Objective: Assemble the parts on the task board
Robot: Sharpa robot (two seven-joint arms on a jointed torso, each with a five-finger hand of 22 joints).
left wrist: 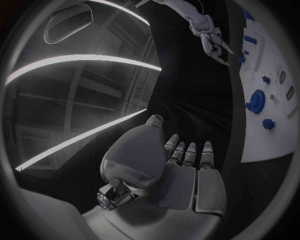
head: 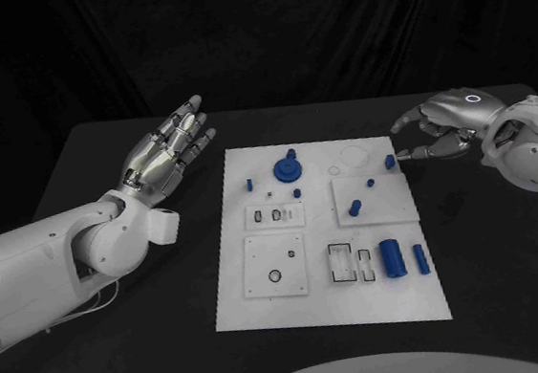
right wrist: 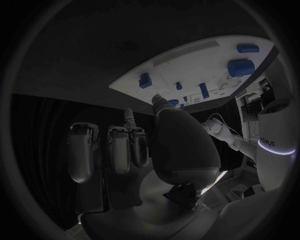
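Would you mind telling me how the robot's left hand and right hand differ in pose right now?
The left hand is stretched out flat with straight fingers, off the left side of the white board; the right hand is curled, fingertips pointing down beside the board's far right corner. The left hand sits farther from the blue parts than the right hand. Both hold nothing.

left hand (left wrist: 181, 170): fingers straight, apart, holding nothing
task board (left wrist: 275, 107): beside the hand, carrying blue parts
round blue part (left wrist: 255, 101): on the board
right hand (left wrist: 215, 45): across the table
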